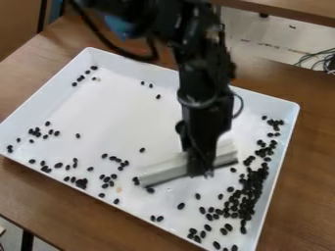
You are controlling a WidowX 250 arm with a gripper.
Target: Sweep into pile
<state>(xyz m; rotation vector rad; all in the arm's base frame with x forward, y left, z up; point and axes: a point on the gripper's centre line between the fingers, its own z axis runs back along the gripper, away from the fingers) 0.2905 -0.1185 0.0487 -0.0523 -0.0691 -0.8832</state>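
At the claw (200, 169), crosswise, a pale sweeping bar (163, 169)

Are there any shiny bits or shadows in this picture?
In the camera view, pale glints show on the black arm; the white tray looks bright; the wooden table darkens along the tray's lower-left edge, probably its shadow.

I have a brown wood-grain tabletop (301, 171) beneath me. Past its upper-right edge I see pale floor (252, 32), with thin dark cables (319, 58) in a loose tangle and, farther back, the edge of a second brown wooden surface (294, 9). A plain brown panel (18, 24) stands beyond my tabletop's upper-left edge, beside a slim dark upright (42, 14). Below the lower-left edge, a black table leg (27, 241) meets my view against more pale floor.
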